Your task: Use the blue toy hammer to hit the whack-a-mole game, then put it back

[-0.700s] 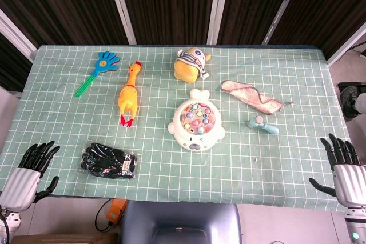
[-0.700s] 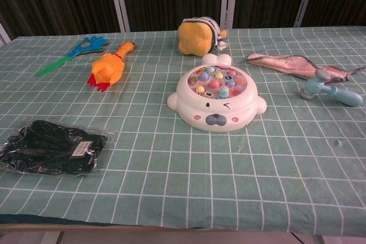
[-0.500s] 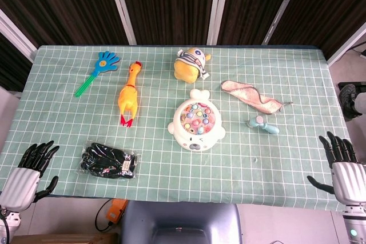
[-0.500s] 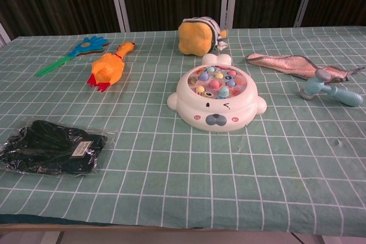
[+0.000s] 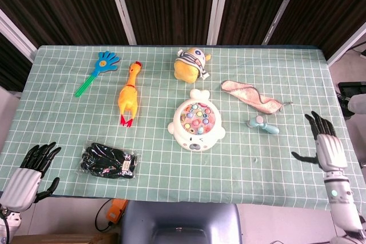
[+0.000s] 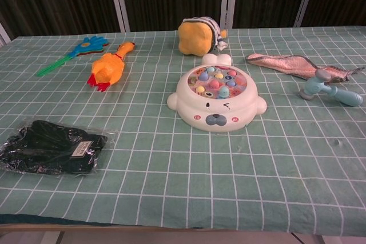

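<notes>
The blue toy hammer [image 5: 263, 124] [image 6: 330, 90] lies flat on the green checked cloth, right of the white seal-shaped whack-a-mole game [image 5: 196, 122] [image 6: 217, 99]. My right hand [image 5: 323, 144] hovers over the table's right front part, fingers spread and empty, a good way right of the hammer. At the front left corner, over the table edge, my left hand [image 5: 27, 173] is held with fingers apart, holding nothing. Neither hand shows in the chest view.
A pink cloth [image 5: 251, 96] lies just behind the hammer. A yellow plush toy [image 5: 191, 64], a rubber chicken [image 5: 129, 94] and a blue hand clapper [image 5: 97, 71] sit further back. A bag of black gloves [image 5: 109, 161] lies front left.
My right hand has moved down and inward over the table's right edge, toward the hammer. The left hand has barely shifted. The objects have not moved.
</notes>
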Action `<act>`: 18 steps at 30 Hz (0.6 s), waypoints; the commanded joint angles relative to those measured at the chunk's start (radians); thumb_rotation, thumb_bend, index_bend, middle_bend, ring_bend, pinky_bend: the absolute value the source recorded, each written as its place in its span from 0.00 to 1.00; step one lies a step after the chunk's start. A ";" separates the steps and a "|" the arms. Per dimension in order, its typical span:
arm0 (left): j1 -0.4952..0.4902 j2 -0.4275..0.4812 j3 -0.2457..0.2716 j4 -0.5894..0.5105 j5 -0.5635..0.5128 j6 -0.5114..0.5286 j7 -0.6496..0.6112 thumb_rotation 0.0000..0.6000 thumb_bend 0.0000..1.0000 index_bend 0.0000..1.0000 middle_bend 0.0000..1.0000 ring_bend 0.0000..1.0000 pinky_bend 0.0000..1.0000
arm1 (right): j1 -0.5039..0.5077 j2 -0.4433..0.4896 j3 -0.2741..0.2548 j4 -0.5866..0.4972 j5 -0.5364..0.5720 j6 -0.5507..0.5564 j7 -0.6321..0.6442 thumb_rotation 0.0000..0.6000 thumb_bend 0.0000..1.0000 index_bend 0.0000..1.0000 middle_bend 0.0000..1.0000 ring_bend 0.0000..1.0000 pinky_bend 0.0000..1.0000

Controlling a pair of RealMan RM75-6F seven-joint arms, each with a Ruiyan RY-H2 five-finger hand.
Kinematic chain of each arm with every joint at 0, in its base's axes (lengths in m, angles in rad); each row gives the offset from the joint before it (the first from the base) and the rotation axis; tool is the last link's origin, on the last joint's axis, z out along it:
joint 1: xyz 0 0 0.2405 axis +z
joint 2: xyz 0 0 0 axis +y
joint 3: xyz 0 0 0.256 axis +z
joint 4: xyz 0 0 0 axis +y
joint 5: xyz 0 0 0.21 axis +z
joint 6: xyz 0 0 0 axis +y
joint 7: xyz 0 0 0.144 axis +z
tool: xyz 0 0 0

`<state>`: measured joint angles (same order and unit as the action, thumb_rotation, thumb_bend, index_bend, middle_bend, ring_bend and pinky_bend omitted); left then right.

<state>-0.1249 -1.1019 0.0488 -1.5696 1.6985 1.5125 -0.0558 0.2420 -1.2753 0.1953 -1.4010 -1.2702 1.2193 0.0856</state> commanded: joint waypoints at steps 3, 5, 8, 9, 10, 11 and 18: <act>0.004 0.002 0.000 -0.001 0.006 0.015 -0.005 1.00 0.40 0.00 0.00 0.00 0.00 | 0.145 -0.099 0.091 0.157 0.147 -0.171 -0.099 1.00 0.28 0.28 0.00 0.00 0.00; 0.004 0.003 0.000 0.000 0.005 0.014 -0.011 1.00 0.40 0.00 0.00 0.00 0.00 | 0.171 -0.122 0.101 0.196 0.168 -0.198 -0.109 1.00 0.31 0.34 0.00 0.00 0.00; 0.004 0.005 0.001 -0.001 0.005 0.015 -0.019 1.00 0.40 0.00 0.00 0.00 0.00 | 0.207 -0.161 0.108 0.260 0.188 -0.230 -0.127 1.00 0.35 0.43 0.01 0.00 0.00; 0.004 0.006 0.001 -0.001 0.007 0.017 -0.024 1.00 0.40 0.00 0.00 0.00 0.00 | 0.220 -0.177 0.109 0.284 0.190 -0.237 -0.131 1.00 0.36 0.47 0.02 0.00 0.00; 0.005 0.006 0.001 0.000 0.008 0.020 -0.026 1.00 0.40 0.00 0.00 0.00 0.00 | 0.228 -0.190 0.111 0.302 0.191 -0.242 -0.129 1.00 0.39 0.50 0.04 0.00 0.00; 0.006 0.006 0.001 0.001 0.008 0.022 -0.027 1.00 0.40 0.00 0.00 0.00 0.00 | 0.236 -0.203 0.112 0.318 0.193 -0.247 -0.126 1.00 0.40 0.52 0.05 0.00 0.00; 0.006 0.007 0.002 0.001 0.010 0.023 -0.031 1.00 0.40 0.00 0.00 0.00 0.00 | 0.275 -0.274 0.098 0.413 0.198 -0.317 -0.085 1.00 0.54 0.60 0.10 0.00 0.00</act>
<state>-0.1191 -1.0950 0.0511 -1.5689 1.7090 1.5358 -0.0865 0.5071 -1.5332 0.3004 -1.0080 -1.0742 0.9198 -0.0072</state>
